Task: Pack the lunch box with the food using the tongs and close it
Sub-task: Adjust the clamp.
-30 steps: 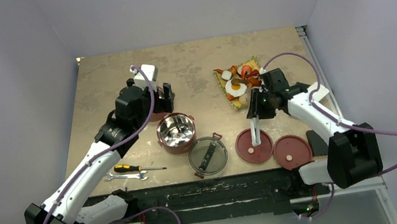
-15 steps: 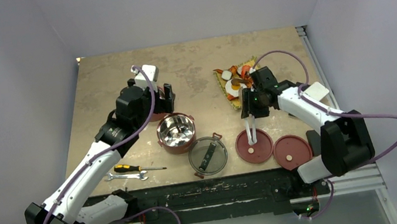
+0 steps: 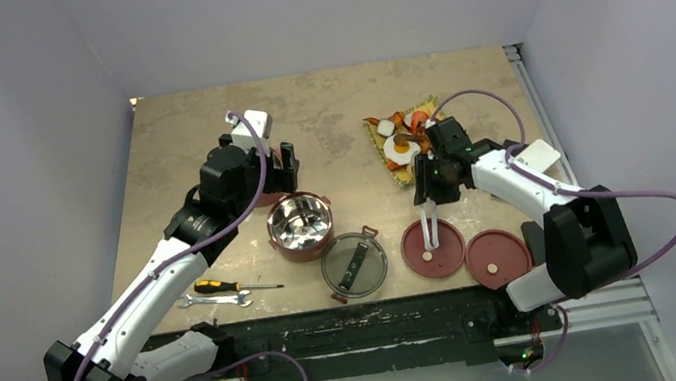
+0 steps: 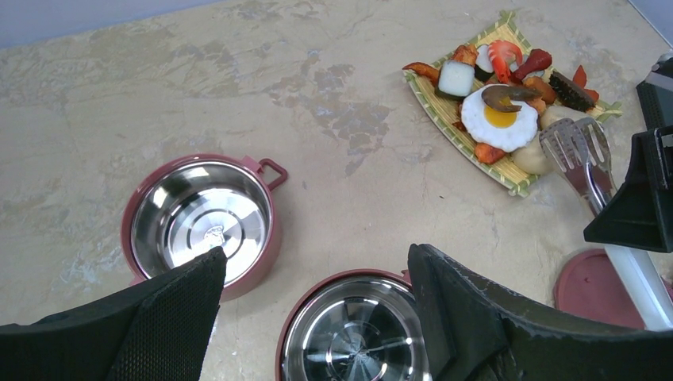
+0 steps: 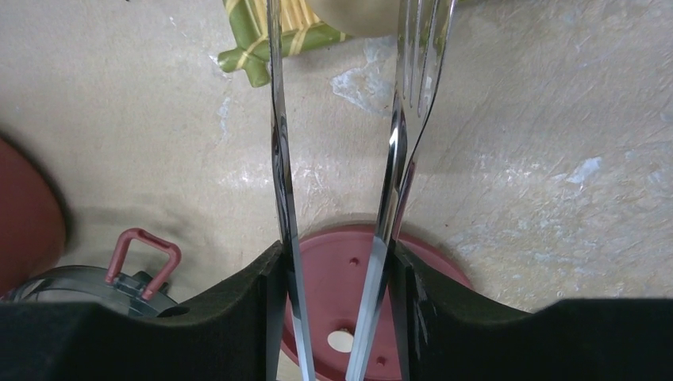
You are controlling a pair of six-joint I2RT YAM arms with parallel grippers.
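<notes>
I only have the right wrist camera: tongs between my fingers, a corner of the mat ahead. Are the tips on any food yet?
Observer: From the left wrist view, the tongs have their tips beside a beige bun at the near edge of the mat, with nothing visible between them.
Operator: Is anything in the bowls?
Observer: No. The left bowl and the nearer bowl both show bare steel insides.
Operator: And the other arm?
Observer: The left gripper hangs open above the two bowls, holding nothing.
</notes>
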